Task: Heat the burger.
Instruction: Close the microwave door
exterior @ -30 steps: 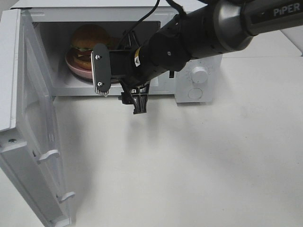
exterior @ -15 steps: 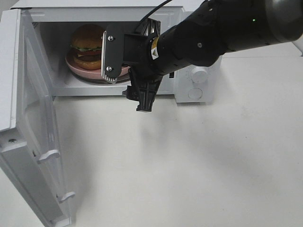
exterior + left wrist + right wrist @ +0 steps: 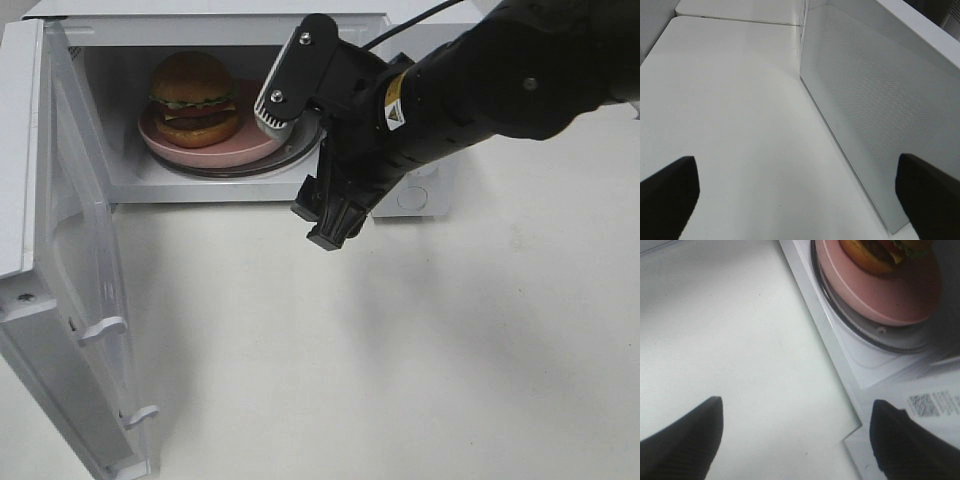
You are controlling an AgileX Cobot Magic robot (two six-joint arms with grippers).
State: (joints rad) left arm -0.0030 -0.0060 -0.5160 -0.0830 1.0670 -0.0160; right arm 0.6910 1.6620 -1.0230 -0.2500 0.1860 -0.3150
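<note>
Nearest the camera, one microwave door point(image 3: 70, 250) hangs open, well off to the view's left of the right gripper point(image 3: 296, 180). One microwave point(image 3: 180, 28), one pink plate point(image 3: 250, 148), one burger point(image 3: 193, 97). The burger sits on the plate inside the cavity, just beyond the gripper's upper finger. Right arm reaches in from the right, one finger above the other, jaws spread wide, nothing held. Left gripper point(image 3: 797, 200) also wide, empty, near the door.

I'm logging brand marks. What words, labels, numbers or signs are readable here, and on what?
Sticker on the right arm: too small to read.
Printed label on the microwave: blurred, unreadable.
No other text shows.
</note>
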